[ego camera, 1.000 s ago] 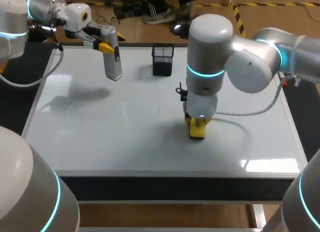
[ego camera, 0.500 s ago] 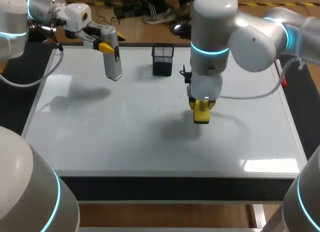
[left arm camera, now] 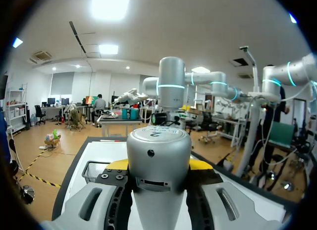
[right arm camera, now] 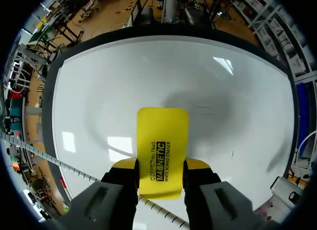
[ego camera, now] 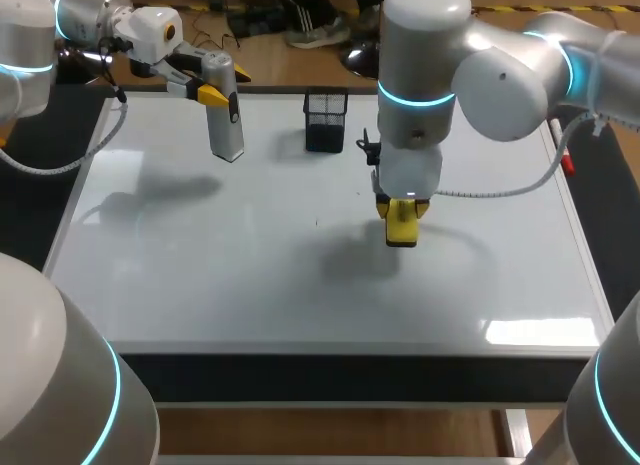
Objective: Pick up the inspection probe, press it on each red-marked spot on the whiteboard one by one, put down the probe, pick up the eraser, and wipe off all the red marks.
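My right end effector [right arm camera: 161,166] clamps the eraser [right arm camera: 162,136], likely light and stiff, by its long sides over mid-whiteboard [ego camera: 200,285]; my left end effector [ego camera: 210,90] grips the smooth probe [ego camera: 227,125] near its top.

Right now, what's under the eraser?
Bare whiteboard and the eraser's shadow; no red marks show around it. The patch right beneath the eraser is covered in both views.
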